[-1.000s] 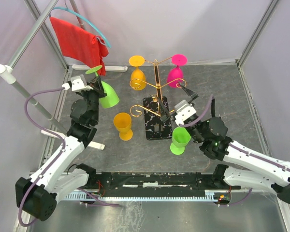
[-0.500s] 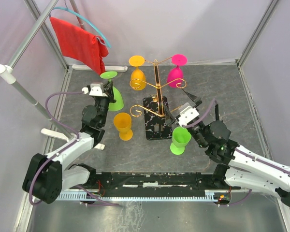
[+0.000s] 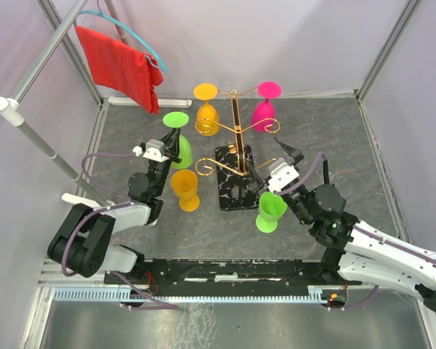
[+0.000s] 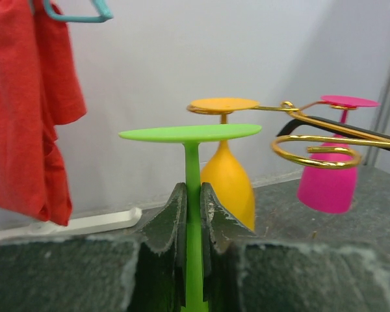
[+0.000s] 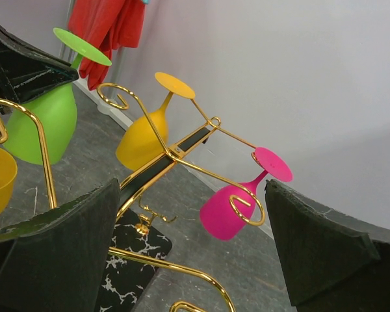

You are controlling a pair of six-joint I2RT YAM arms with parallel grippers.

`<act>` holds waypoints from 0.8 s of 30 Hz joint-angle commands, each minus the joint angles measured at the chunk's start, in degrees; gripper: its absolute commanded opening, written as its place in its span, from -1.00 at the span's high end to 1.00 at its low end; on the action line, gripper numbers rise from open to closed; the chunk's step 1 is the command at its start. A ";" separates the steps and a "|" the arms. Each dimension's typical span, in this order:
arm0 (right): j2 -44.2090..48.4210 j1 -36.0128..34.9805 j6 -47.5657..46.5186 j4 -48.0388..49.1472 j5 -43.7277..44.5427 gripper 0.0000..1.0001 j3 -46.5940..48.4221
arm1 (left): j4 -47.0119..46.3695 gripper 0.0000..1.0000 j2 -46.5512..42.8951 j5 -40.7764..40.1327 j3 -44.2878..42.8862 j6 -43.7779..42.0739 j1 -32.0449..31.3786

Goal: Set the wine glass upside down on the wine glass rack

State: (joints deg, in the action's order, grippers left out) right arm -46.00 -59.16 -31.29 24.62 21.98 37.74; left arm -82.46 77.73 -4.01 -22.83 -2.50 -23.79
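The left gripper (image 4: 194, 198) is closed on the thin stem of the green wine glass (image 4: 190, 132), held upside down just left of the gold rack (image 3: 236, 138). The glass looks light, stiff and perhaps slippery, so the stem suits holding. The right gripper (image 5: 192, 195) is wide open and empty.

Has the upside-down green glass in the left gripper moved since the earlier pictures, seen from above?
Yes. In the top view the upside-down green glass, in the left gripper, has shifted right, away from the red cloth and nearer the gold rack.
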 commanded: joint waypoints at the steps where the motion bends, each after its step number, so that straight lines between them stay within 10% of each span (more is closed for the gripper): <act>1: 1.02 -0.29 0.57 2.33 0.41 -1.00 -0.31 | -10.59 0.95 1.09 4.07 0.39 -4.73 -2.78; 24: 0.35 -0.32 -1.34 3.01 1.20 -1.00 -1.53 | -16.60 0.95 6.50 5.01 0.39 -10.37 -11.83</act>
State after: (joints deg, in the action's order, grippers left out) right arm -45.80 -59.16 -31.81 24.77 22.20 36.14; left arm -89.03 82.89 -1.06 -21.19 -8.93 -34.11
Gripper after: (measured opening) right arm 0.999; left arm 0.134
